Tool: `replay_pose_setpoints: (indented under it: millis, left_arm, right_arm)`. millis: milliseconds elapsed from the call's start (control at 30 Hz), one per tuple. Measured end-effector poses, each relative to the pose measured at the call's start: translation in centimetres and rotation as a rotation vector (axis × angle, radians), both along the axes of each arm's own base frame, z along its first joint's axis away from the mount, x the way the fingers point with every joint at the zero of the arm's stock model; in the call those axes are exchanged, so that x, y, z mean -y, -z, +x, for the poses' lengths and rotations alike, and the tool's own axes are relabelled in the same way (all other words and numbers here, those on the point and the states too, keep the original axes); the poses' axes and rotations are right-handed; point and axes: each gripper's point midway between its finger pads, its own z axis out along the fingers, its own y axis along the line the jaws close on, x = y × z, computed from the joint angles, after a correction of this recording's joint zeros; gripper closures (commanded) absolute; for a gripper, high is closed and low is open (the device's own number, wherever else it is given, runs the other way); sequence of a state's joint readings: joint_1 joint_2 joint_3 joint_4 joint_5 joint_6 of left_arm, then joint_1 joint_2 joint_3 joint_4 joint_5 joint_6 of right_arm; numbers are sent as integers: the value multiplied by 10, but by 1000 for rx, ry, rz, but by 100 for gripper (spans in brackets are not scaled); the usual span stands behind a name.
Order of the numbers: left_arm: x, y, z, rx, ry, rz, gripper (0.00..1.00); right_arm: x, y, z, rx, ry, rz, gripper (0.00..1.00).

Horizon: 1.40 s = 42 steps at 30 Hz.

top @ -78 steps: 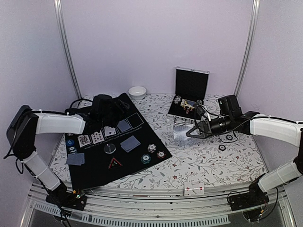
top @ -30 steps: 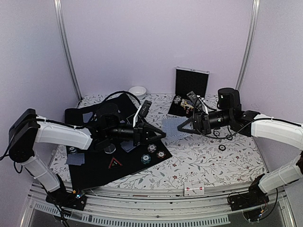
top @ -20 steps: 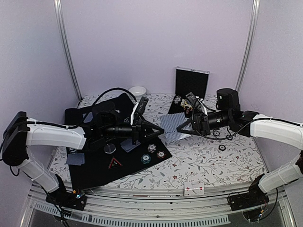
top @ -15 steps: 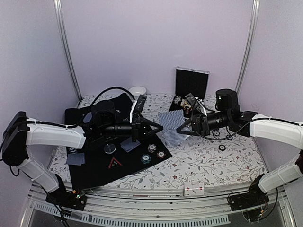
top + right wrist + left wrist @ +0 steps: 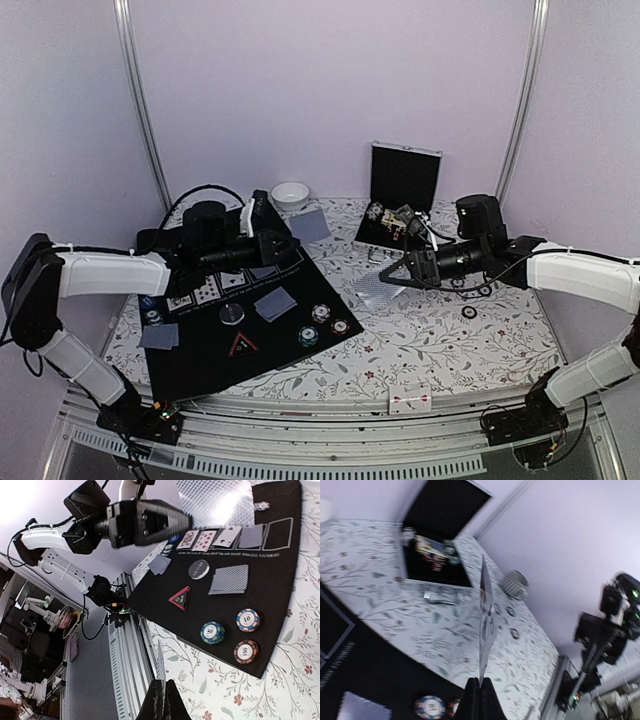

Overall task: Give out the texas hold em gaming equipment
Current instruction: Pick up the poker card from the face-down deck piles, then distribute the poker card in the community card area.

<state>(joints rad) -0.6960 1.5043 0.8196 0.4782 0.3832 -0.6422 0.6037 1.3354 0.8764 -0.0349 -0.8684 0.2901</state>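
In the top external view my left gripper (image 5: 293,240) is shut on a blue-grey backed playing card (image 5: 310,225), held up over the far corner of the black mat (image 5: 200,370). The left wrist view shows that card (image 5: 485,610) edge-on, rising from the shut gripper (image 5: 480,692). My right gripper (image 5: 407,269) is shut on another card (image 5: 375,288) over the floral table. That card (image 5: 159,662) is also edge-on in the right wrist view. On the mat lie face-up cards (image 5: 205,290), face-down cards (image 5: 275,303), a grey button (image 5: 232,314), a triangular marker (image 5: 242,346) and poker chips (image 5: 320,313).
The open silver-edged black case (image 5: 400,195) stands at the back right, just behind my right gripper. A small white bowl (image 5: 290,194) sits at the back centre. One card (image 5: 410,402) lies at the table's front edge. Small black rings (image 5: 468,312) lie under the right arm.
The two grippers were close together mid-table around a raised card. My left gripper has pulled back left with a card, and my right gripper has risen a little with its own card.
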Motion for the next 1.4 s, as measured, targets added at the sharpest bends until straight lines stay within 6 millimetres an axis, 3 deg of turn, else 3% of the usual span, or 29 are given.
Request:
replay_pose_setpoints:
  millis: [67, 133, 267, 333, 433, 500, 600, 667, 767, 833, 933, 1167, 1400]
  left_arm:
    - [-35, 19, 39, -62, -156, 46, 100]
    - [-57, 38, 65, -108, -243, 95, 100]
    - [-65, 67, 95, -128, -244, 291, 100]
    - [-58, 61, 112, -74, -206, 396, 100]
    - [-52, 32, 137, 66, -128, 566, 100]
    - [-54, 27, 141, 85, -98, 624, 100]
    - [-59, 30, 156, 102, -41, 755, 100]
    - [-65, 45, 165, 80, -4, 843, 100]
    - [-77, 81, 166, 17, 78, 973, 100]
    - [-87, 107, 156, -40, 162, 1055, 100]
    - [-96, 127, 144, -88, 250, 1111, 100]
    - [-104, 125, 137, -99, 346, 1094, 100]
    - [-89, 127, 120, -112, 475, 978, 100]
  right_arm:
    - [6, 8, 6, -20, 34, -27, 98]
    - [8, 12, 8, -29, 48, -41, 98]
    - [10, 18, 7, -37, 54, -67, 98]
    - [11, 19, 7, -37, 56, -74, 98]
    - [12, 20, 6, -31, 52, -78, 98]
    - [12, 20, 5, -26, 48, -79, 98]
    - [12, 20, 4, -25, 43, -80, 98]
    - [12, 20, 4, -23, 40, -79, 98]
    - [13, 18, 3, -16, 38, -77, 98]
    - [14, 15, 2, -8, 36, -73, 98]
    - [14, 11, 0, 6, 35, -65, 98]
    - [14, 9, -2, 4, 26, -60, 98]
    - [14, 9, -4, -3, 16, -57, 98]
